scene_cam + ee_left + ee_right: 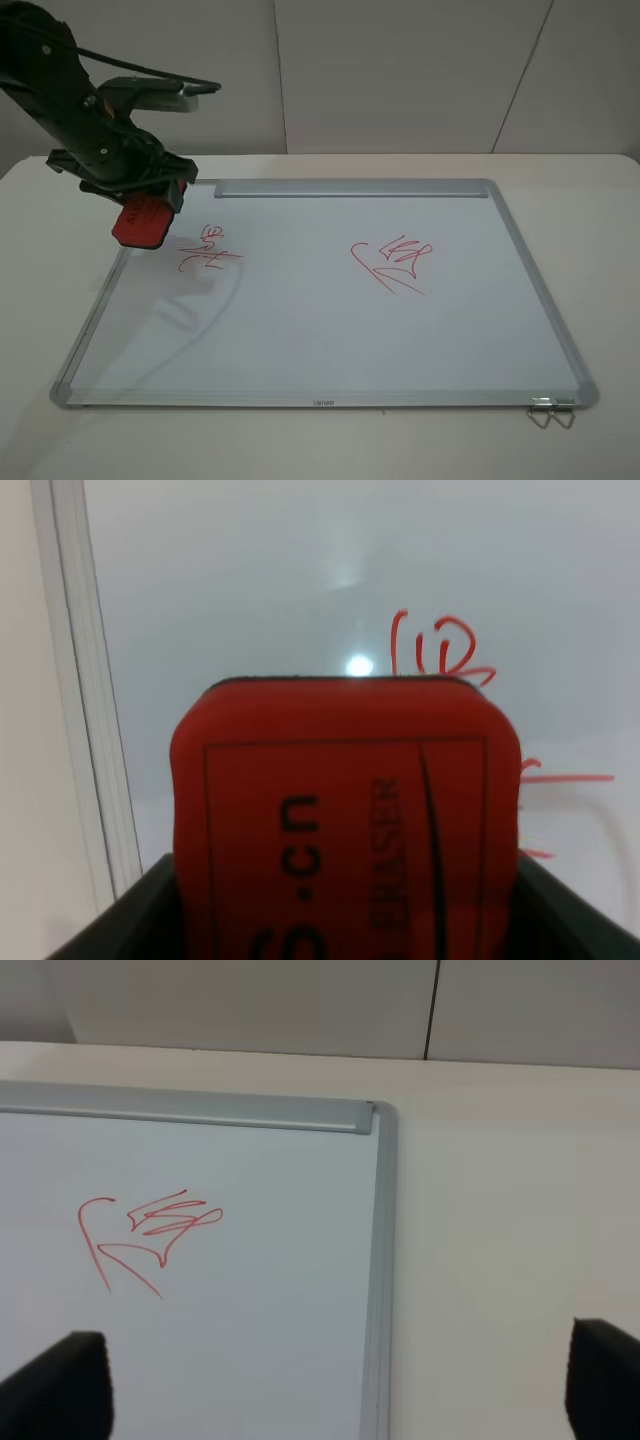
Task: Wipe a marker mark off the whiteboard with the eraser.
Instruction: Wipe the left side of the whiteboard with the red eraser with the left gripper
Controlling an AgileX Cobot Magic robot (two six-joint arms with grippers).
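— While the left gripper (150, 205) clamps the eraser (345, 810) between its jaws, what worries you?
— Tilt, mostly. The red block hangs at an angle by the left frame of the whiteboard (300, 340), and I cannot tell whether its felt touches. If only an edge lands, I think it would smear the ink rather than lift it.
— And the target?
— The marker mark (208, 250) sits just beside the eraser, toward the board's middle. It is a compact red zigzag crossed by a flat line, with thin, crisp strokes. A pass that starts too shallow would clip only its near side.
— Farther out?
— The wider scribble (395, 262) lies well apart on the right half, and an overlong sweep could reach it. The right gripper (335, 1385) hangs with jaws wide apart, holding nothing, facing the board's right frame from the near side.
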